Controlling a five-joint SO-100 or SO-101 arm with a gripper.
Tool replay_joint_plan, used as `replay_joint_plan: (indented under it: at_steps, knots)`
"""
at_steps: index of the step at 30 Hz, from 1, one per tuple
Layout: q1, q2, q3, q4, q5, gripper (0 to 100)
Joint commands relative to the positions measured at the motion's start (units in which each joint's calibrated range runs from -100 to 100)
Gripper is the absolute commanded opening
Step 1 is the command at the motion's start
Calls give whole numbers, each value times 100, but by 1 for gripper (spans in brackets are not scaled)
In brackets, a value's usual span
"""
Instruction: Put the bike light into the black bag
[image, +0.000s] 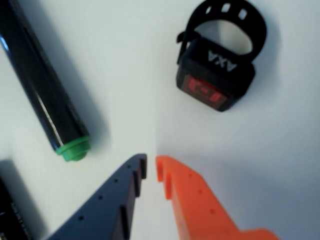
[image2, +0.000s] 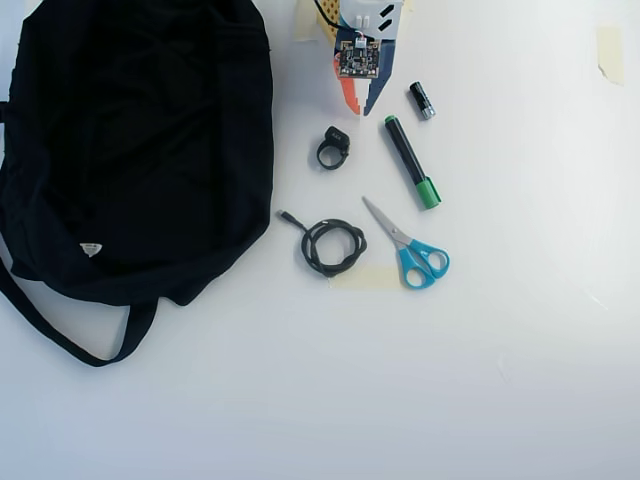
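Note:
The bike light (image: 215, 80) is a small black block with a red face and a black loop strap. It lies on the white table in the upper right of the wrist view. In the overhead view the bike light (image2: 333, 148) lies just right of the black bag (image2: 130, 150), which is large and soft with a white tag (image2: 91, 249). My gripper (image: 151, 167) has a dark blue finger and an orange finger, nearly touching and empty. It hovers short of the light. In the overhead view my gripper (image2: 362, 108) is up and to the right of the light.
A black marker with a green cap (image2: 410, 162) lies right of the light; it also shows in the wrist view (image: 45, 95). A short black battery (image2: 422, 100), blue-handled scissors (image2: 410, 245) and a coiled black cable (image2: 330, 245) lie nearby. The bag's strap (image2: 60, 335) loops toward the front.

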Motion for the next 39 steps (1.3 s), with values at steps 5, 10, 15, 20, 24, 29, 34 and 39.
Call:
replay_joint_plan:
  at_steps: [5,10,15,20,24,29,34,39]
  knots:
    - [-38,75,-136,-284,10,2]
    - [-98,846,-1097,-1679,10,2]
    - [-450,2050,-1924,-3497,-42,2]
    - [-517,3618,-2804,-5271,-42,2]
    - [-480,4730,-3577,-6537,-37,2]
    - [-450,6075,-4988,-7330,5,2]
    - [-300,7568,-6839,-7304,16,2]
    - [-113,8988,-8860,-6830,21,2]
